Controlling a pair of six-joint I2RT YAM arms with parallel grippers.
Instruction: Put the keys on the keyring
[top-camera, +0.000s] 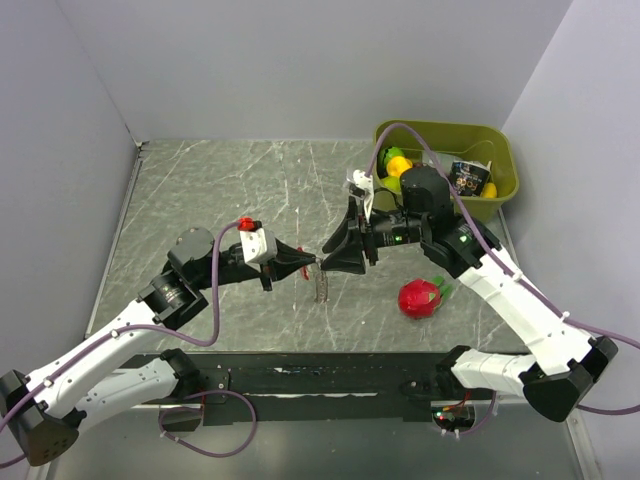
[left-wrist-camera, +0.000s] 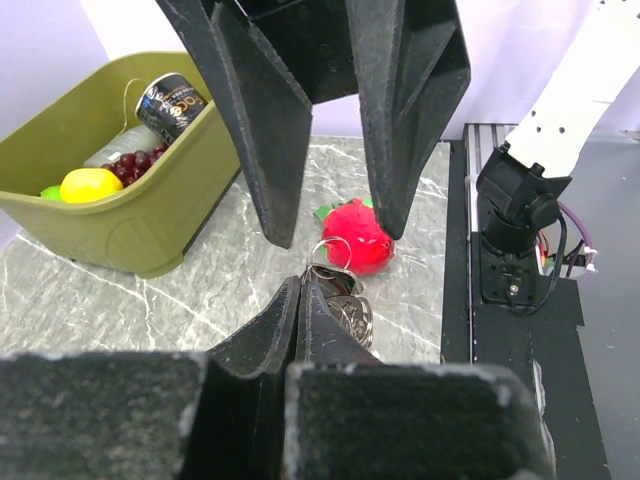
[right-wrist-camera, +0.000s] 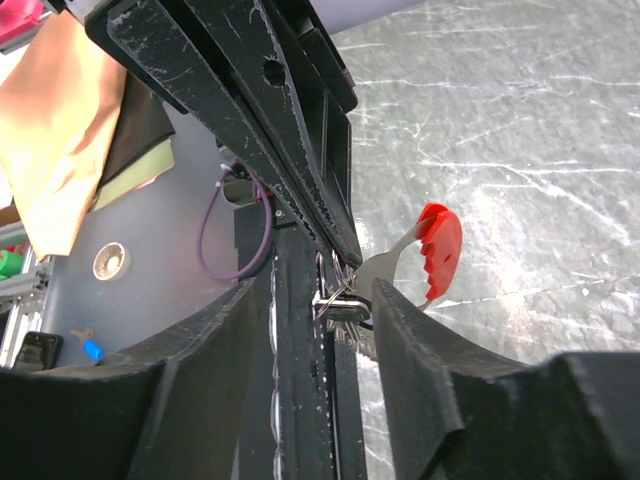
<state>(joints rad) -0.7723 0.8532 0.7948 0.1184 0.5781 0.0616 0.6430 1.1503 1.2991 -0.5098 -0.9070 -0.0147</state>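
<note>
Left wrist view: my left end effector (left-wrist-camera: 303, 287) clamps the keys (left-wrist-camera: 350, 315); my right end effector (left-wrist-camera: 335, 235), half open, straddles the keyring (left-wrist-camera: 322, 252), mid-threading. Next needs a precise ring pinch.

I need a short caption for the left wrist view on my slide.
Left claw shut on the keys, right claw open facing it, red fruit and green bin behind.

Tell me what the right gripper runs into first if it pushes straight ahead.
Most likely the keys held by the left gripper, just ahead of the right gripper; depth is unclear.
</note>
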